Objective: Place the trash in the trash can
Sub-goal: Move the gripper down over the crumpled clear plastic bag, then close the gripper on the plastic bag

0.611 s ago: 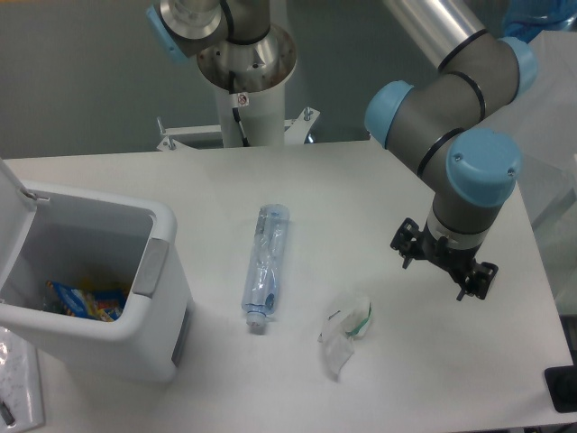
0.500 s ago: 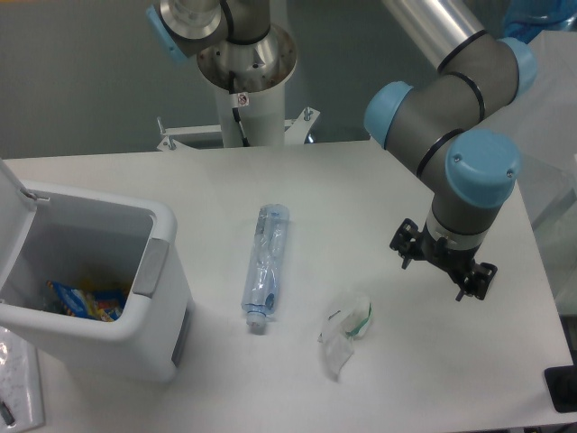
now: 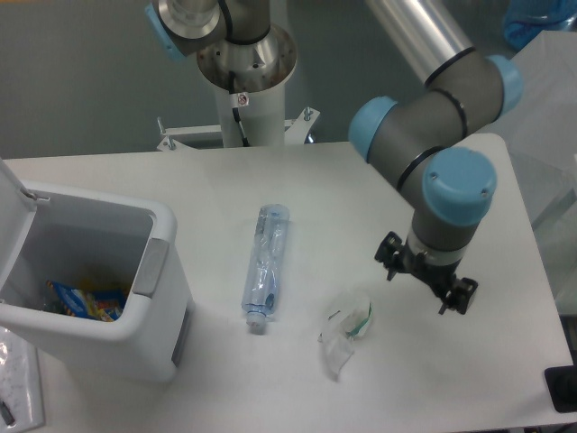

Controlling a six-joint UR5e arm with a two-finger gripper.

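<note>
Fixed camera: gripper [image 3: 425, 282] hangs above white worktop [image 3: 361, 180], right of centre; fingers spread apart, nothing between them. Crushed clear bottle [image 3: 265, 267] lies flat mid-worktop, white cap toward camera. Crumpled white wrapper [image 3: 347, 330] with green marks lies right of bottle cap, apart from it, just lower-left of gripper, not touched. Trash can [image 3: 117, 307] stands at left edge, lid [image 3: 11, 185] tipped open, colourful packet [image 3: 86, 300] visible inside. Arm base column [image 3: 243, 81] at rear.
</note>
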